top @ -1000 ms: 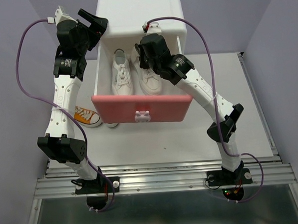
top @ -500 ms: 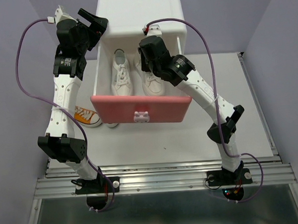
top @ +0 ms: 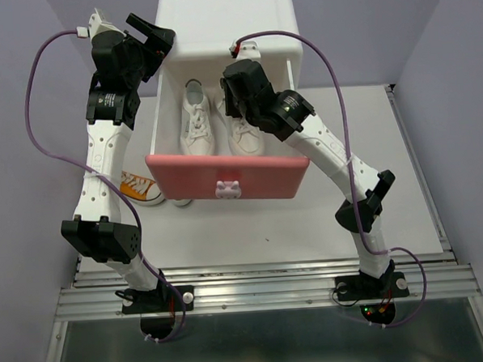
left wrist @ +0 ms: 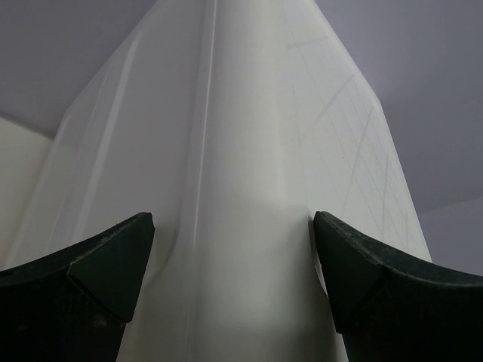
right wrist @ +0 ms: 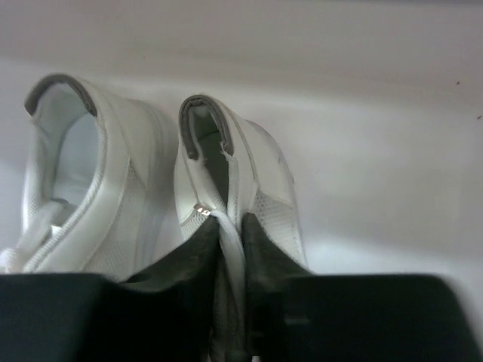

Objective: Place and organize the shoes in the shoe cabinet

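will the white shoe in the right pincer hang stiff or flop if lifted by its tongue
Likely floppy: the right pincer pinches the white shoe only by soft tongue and lace, so it may dangle. Mesh upper suggests light weight.

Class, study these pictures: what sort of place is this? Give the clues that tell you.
Most likely a robotics lab bench, not a home: left arm and right arm bolted to a metal rail, plain lilac walls around the table, and a small shoe cabinet holding small white sneakers.
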Tool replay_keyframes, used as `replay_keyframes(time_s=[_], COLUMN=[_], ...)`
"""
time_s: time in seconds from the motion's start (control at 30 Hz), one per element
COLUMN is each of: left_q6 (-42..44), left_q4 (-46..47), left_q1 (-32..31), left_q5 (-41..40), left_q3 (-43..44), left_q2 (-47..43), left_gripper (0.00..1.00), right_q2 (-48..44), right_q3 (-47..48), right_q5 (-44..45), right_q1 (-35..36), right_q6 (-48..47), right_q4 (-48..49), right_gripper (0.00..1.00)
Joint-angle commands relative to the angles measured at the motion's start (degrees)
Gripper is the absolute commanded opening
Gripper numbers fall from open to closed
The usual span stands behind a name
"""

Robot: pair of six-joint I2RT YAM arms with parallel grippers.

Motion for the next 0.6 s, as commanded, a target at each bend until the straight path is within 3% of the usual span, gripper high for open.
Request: replay_keyframes(time_s=[0.0, 0.07, 0.33, 0.43, 0.47, 0.57], left_q6=[6.21, 6.21, 6.12, 6.21, 6.21, 6.38], left_q4=[-16.54, -16.54, -16.27, -16.18, -16.18, -16.1], left_q1=[1.6, 1.69, 1.6, 1.69, 1.69, 1.69], left_q5=[-7.79, -7.71, -7.62, -7.71, -7.62, -7.62], left_q3=[-5.3, -5.3, -5.56, -5.48, -5.48, -5.48], left_q2=[6.3, 6.12, 5.86, 5.77, 5.77, 5.77], left_gripper=[0.96, 0.96, 0.96, 0.96, 0.96, 0.96], right_q2=[-2.73, -3.6, -7.56, -8.18, -8.44, -10.45], right_q3=[0.22, -0.48, -4.88, -3.65, -3.65, -4.88], right_q5=[0.91, -0.32, -5.43, -4.82, -4.73, -7.43], right_q1=[0.97, 0.97, 0.97, 0.97, 0.97, 0.97], right_q6=[1.05, 0.52, -1.06, -1.85, -2.46, -5.36], right_q4=[3.77, 5.69, 12.47, 13.34, 14.48, 17.9], right_gripper=[0.38, 0.53, 0.77, 0.9, 0.99, 1.0])
